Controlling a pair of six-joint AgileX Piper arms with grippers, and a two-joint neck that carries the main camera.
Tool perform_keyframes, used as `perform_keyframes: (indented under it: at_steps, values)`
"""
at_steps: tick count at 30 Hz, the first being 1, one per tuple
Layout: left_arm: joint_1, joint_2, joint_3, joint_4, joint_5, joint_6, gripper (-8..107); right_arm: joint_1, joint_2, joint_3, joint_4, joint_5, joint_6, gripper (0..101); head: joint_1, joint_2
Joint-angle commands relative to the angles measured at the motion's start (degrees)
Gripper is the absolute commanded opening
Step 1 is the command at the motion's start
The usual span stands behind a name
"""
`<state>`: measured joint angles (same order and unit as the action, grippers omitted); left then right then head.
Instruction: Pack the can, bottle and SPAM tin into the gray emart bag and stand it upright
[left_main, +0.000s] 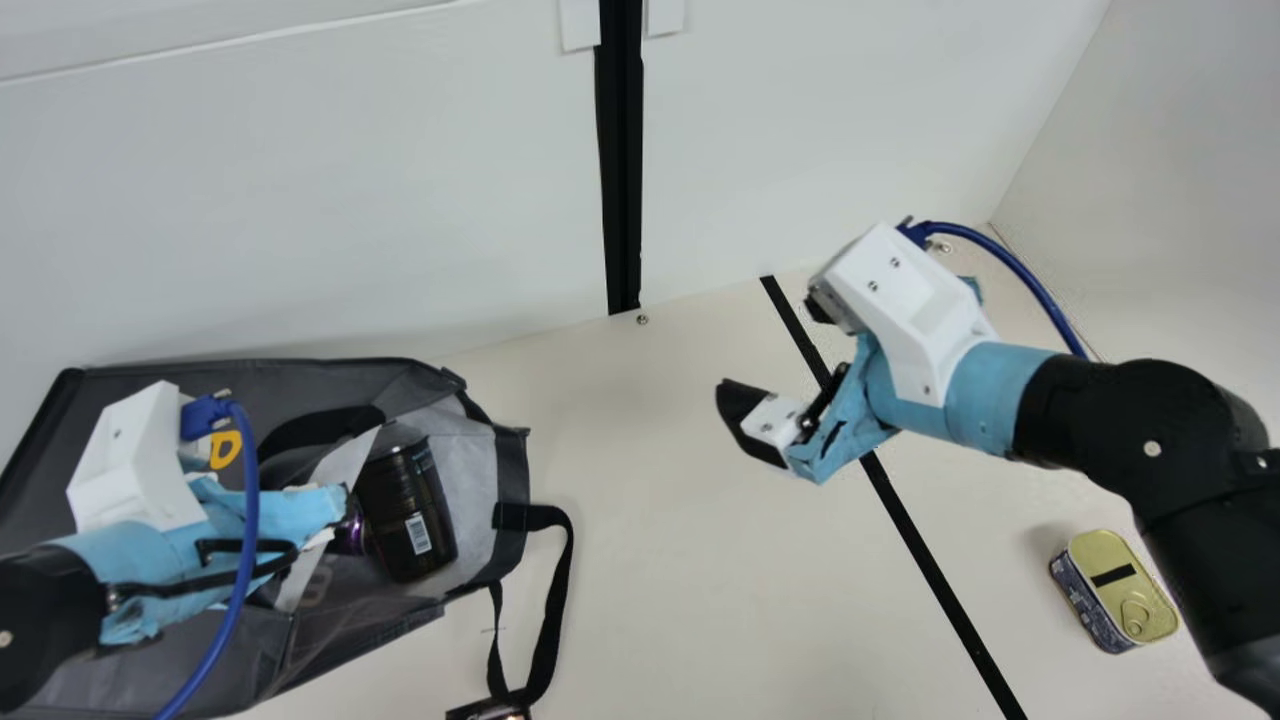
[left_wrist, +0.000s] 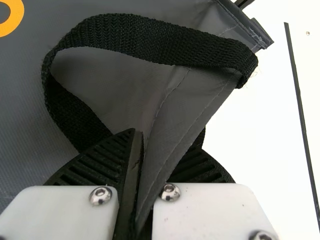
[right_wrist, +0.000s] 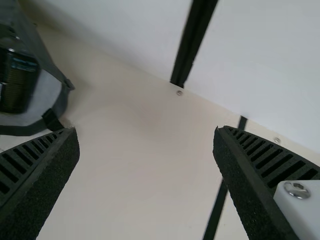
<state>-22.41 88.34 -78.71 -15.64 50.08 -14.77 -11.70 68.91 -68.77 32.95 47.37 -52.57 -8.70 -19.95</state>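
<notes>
The gray bag (left_main: 370, 655) lies on its side at the main view's left, mouth facing right. Inside the mouth rest a dark container (left_main: 405, 515) with a barcode and a shiny purple item (left_main: 350, 533), partly hidden. My left gripper (left_main: 290, 505) is over the bag; in the left wrist view the left gripper (left_wrist: 161, 142) is shut on a fold of the bag's gray fabric (left_wrist: 172, 130). Right of the bag, my right gripper (left_main: 750, 425) is above the table; in the right wrist view the right gripper (right_wrist: 146, 132) stands open, nothing between its fingers. The SPAM tin (left_main: 1100, 578) lies near the right arm.
A black strap (left_main: 560, 590) trails from the bag's mouth onto the table (left_main: 660, 560), reaching a dark item (left_main: 490, 709) at the main view's bottom edge. Black tape (left_main: 925, 545) crosses the table beneath the right arm. A white wall (left_main: 300, 200) rises behind.
</notes>
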Motion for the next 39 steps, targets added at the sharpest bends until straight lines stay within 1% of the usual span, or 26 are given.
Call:
perform_keyframes:
  at_steps: [1,10,20,29,39]
  values:
    - [0.0,0.0,0.0,0.0,0.0,0.0,-8,-1.08,-0.71,0.13,-2.89,-0.29,1.8,95,-1.3,-0.05]
    - [0.0,0.0,0.0,0.0,0.0,0.0,-8,-5.7,-3.82,0.11,-11.61,0.3,8.67,95,-1.3,-0.05]
    - [0.0,0.0,0.0,0.0,0.0,0.0,-8,-9.93,-6.36,-1.55,-20.08,3.11,15.79,95,-1.3,-0.05]
    - [0.0,0.0,0.0,0.0,0.0,0.0,-8,-12.19,-7.72,-3.96,-27.28,6.63,22.49,95,-1.3,-0.05]
    - [0.0,0.0,0.0,0.0,0.0,0.0,-8,-13.31,-8.73,-7.1,-33.74,11.85,29.16,95,-1.3,-0.05]
